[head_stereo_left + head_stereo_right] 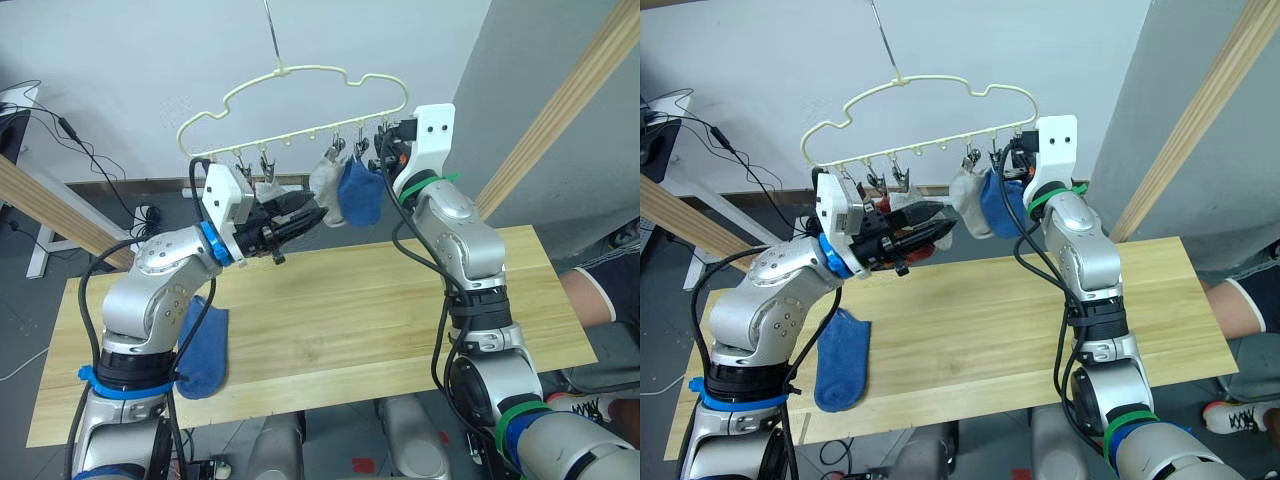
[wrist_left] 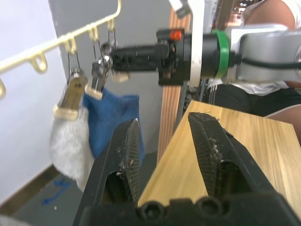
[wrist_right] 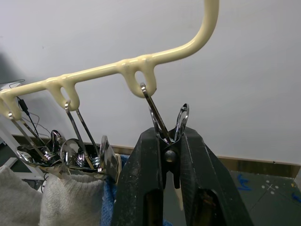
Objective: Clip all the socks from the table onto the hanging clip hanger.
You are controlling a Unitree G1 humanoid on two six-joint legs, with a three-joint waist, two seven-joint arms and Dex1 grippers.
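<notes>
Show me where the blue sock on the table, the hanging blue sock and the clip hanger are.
blue sock on the table (image 1: 203, 352), left eye view, its middle.
hanging blue sock (image 1: 359, 197), left eye view, its middle.
clip hanger (image 1: 908, 81), right eye view, upper wire.

Clip hanger (image 1: 300, 95): pale yellow wire, cloud-like outline, metal hook at top, hangs upright above far edge of table; dark metal clips dangle from loops along bottom bar.

Hung socks: light grey sock (image 1: 326, 178) and blue sock (image 1: 359, 194) clipped side by side toward right end of bar, drooping, touching; second pale sock possibly behind them, hard to tell.

Loose blue sock (image 1: 203, 350): flat on table (image 1: 360, 310) near left front edge, lengthwise front to back.

Table: long, pale yellow wood planks, visible grain.
</notes>
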